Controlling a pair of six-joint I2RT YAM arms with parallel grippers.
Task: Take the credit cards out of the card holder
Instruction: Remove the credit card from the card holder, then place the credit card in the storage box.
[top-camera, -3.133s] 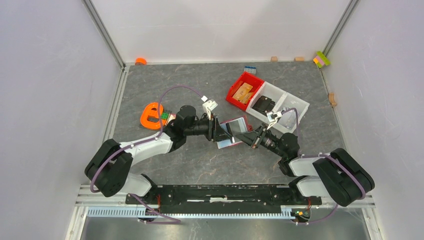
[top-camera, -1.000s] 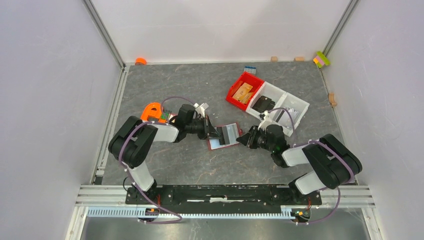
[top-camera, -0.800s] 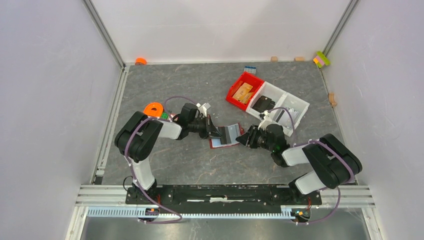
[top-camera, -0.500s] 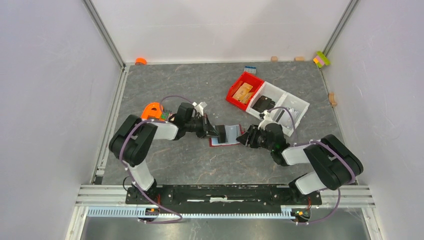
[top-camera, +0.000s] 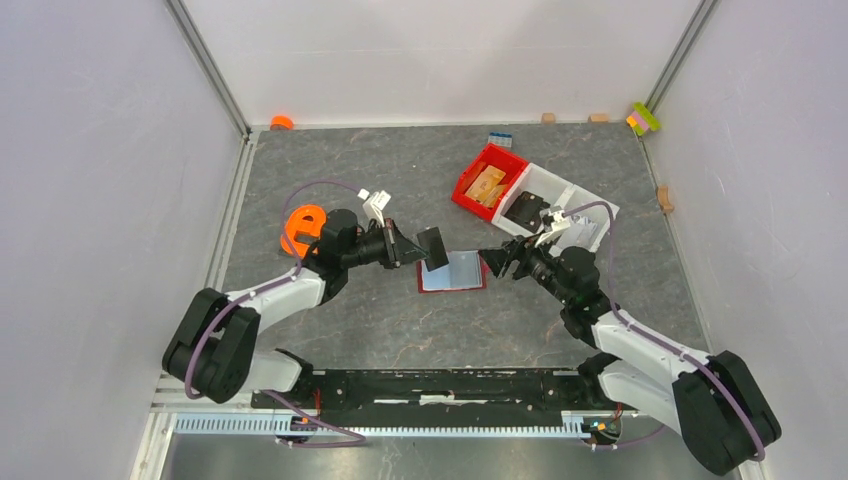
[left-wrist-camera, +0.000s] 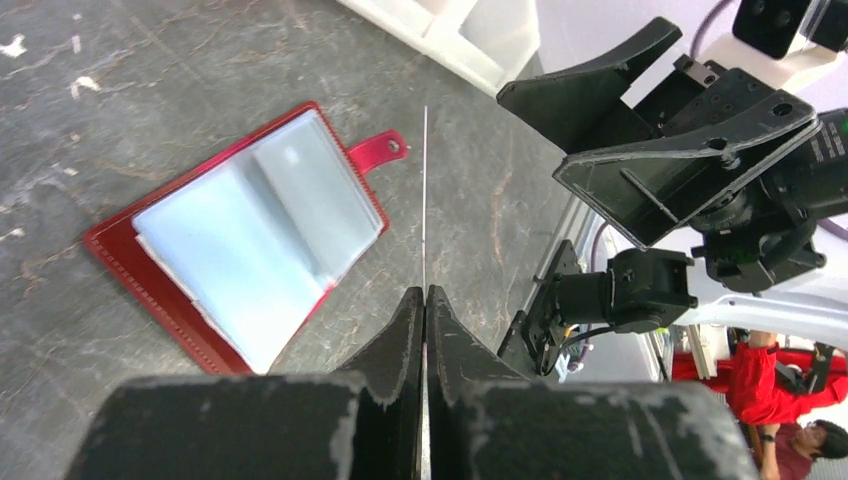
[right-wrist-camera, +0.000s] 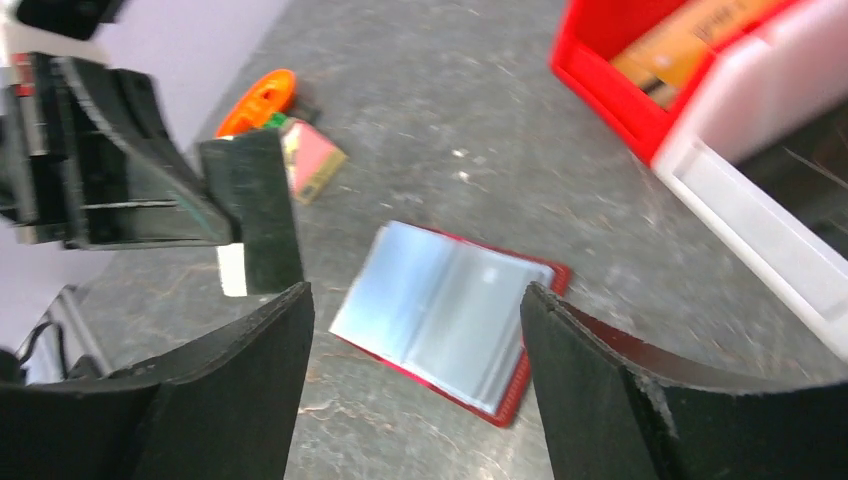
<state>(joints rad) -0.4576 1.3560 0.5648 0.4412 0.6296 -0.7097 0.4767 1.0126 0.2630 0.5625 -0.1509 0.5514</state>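
On the grey marbled surface (top-camera: 400, 170) between white walls (top-camera: 450, 60), the card holder (top-camera: 452, 271) lies open. The left hand (left-wrist-camera: 424, 310) pinches a dark credit card (right-wrist-camera: 258, 200) edge-up, and the right hand (top-camera: 497, 262) gapes nearby.

A robot lab: white enclosure walls (top-camera: 90, 150), aluminium rail (top-camera: 400, 428).

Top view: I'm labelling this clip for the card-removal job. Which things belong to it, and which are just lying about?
Part of the job:
- card holder, lying open
- dark card, pinched in the left tool
- right tool, open near the holder

Just lying about:
- red bin with wooden pieces
- white tray
- orange piece
- coloured blocks, back right
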